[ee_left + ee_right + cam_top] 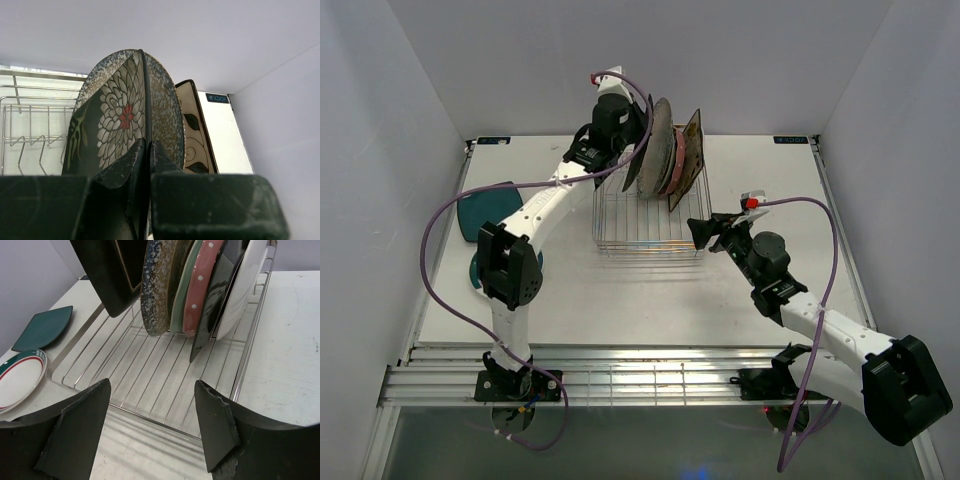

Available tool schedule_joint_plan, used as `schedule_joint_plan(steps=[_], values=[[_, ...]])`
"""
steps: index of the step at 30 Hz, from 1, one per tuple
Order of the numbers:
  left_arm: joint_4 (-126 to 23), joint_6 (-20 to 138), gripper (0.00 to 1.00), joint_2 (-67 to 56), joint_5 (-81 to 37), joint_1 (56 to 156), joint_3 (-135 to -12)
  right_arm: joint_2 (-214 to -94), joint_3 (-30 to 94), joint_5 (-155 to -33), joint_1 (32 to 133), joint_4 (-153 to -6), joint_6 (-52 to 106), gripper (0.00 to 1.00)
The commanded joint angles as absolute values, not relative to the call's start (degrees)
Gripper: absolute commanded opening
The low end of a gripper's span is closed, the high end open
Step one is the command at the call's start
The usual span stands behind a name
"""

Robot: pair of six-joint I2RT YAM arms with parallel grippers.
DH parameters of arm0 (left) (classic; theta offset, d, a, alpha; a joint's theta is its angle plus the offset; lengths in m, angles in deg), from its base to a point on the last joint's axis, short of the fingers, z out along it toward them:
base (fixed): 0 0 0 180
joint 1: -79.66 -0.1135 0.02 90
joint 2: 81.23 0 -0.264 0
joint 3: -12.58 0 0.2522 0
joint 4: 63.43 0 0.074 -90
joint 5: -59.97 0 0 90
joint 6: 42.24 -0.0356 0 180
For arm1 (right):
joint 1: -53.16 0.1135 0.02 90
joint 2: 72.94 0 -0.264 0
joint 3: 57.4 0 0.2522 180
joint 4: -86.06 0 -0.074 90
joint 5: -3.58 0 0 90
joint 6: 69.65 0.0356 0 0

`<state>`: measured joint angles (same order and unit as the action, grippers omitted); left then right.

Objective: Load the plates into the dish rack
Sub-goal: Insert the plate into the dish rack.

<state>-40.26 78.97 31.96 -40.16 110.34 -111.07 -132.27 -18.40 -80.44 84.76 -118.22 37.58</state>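
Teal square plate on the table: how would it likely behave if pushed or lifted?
The teal square plate looks rigid and smooth, so probably slippery. Lying flat on the white table, it would likely slide rather than roll. Its low edge may be hard to grip.

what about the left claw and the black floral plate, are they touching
Touching. The left wrist view shows the left claw shut on the black floral plate, its rim running down between both fingers.
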Motion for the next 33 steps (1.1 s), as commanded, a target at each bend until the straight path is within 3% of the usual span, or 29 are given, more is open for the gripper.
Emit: schedule_joint_plan(steps=[1, 8, 33], values=[[-48.09, 76.07, 0.00, 30.04, -46.45, 112.35, -115.35, -130.95, -18.50, -79.21, 84.98, -120.78, 36.26, 0.74], [-46.95, 75.89, 0.00, 31.19, -55.15, 115.52, -116.06, -130.68, -18.77, -78.77, 84.89, -120.52, 36.17, 0.74], [-47.74, 82.74, 0.00, 34.53, -59.82, 115.61, -116.15, -128.05, -20.08, -77.10, 84.89, -119.64, 35.82, 0.74]])
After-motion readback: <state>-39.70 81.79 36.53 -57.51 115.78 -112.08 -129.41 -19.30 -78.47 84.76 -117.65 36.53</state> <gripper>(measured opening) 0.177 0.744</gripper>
